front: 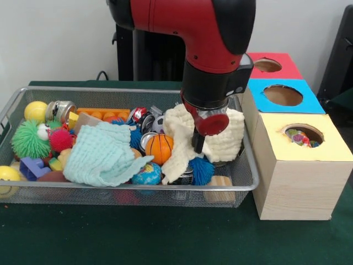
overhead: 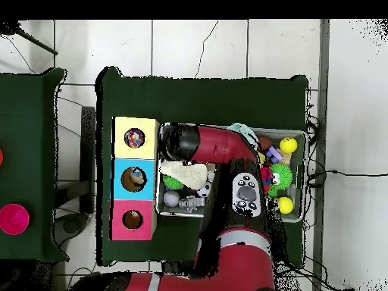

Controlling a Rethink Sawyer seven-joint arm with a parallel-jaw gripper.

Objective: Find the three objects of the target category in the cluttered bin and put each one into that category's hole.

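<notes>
Near edge of the bin (front: 132, 193) on the green worktop (front: 110, 237): mint cloth (front: 102, 157), basketball (front: 160, 148), globe ball (front: 146, 174); no polka-dot cloths showing loose in the clutter, though something multicoloured sits inside the yellow box's hole (front: 303, 134), just right of the bin. Mid-bin, tool (front: 198, 144) is down against a cream waffle cloth (front: 220, 138); can't tell whether it's open or gripping. Target cloths should be light, limp and drapey, likely buried, so pinch a raised fold, not a flat spot.
</notes>
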